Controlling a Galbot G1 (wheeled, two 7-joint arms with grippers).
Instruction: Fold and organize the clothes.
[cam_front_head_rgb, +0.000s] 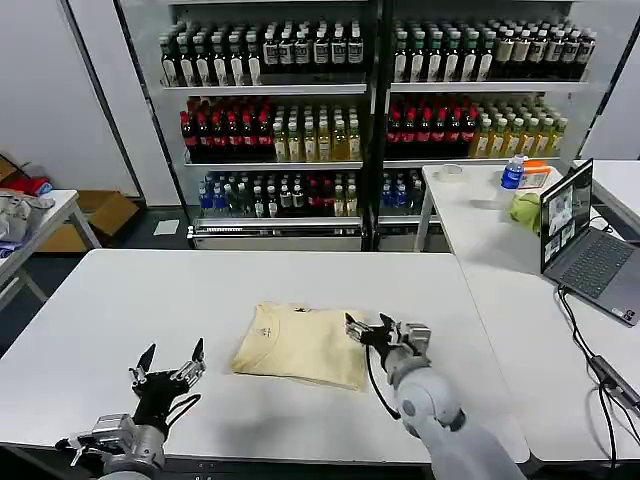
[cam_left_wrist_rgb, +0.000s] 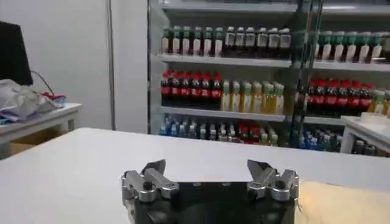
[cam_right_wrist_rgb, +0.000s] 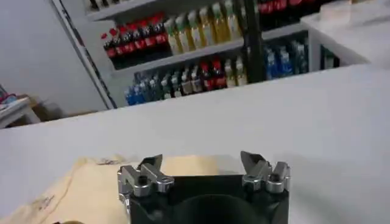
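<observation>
The pale cream-yellow T-shirt (cam_front_head_rgb: 301, 344) lies folded into a rough rectangle on the white table (cam_front_head_rgb: 150, 300), its neck label towards the far side. My right gripper (cam_front_head_rgb: 368, 327) hovers open at the shirt's right edge, nothing between its fingers; in the right wrist view the open right gripper (cam_right_wrist_rgb: 201, 162) has the T-shirt (cam_right_wrist_rgb: 91, 185) just beyond and beside it. My left gripper (cam_front_head_rgb: 172, 354) stands open near the table's front edge, apart from the shirt on its left. In the left wrist view the left gripper (cam_left_wrist_rgb: 207, 167) is open over bare table, with the T-shirt (cam_left_wrist_rgb: 341, 204) at the side.
A second white table (cam_front_head_rgb: 500, 260) on the right carries an open laptop (cam_front_head_rgb: 585, 245), a lime-green lump (cam_front_head_rgb: 526, 210) and a bottle. Shelves of drink bottles (cam_front_head_rgb: 370, 110) fill the back. A small table with a grey cloth bundle (cam_front_head_rgb: 15, 215) stands at the far left.
</observation>
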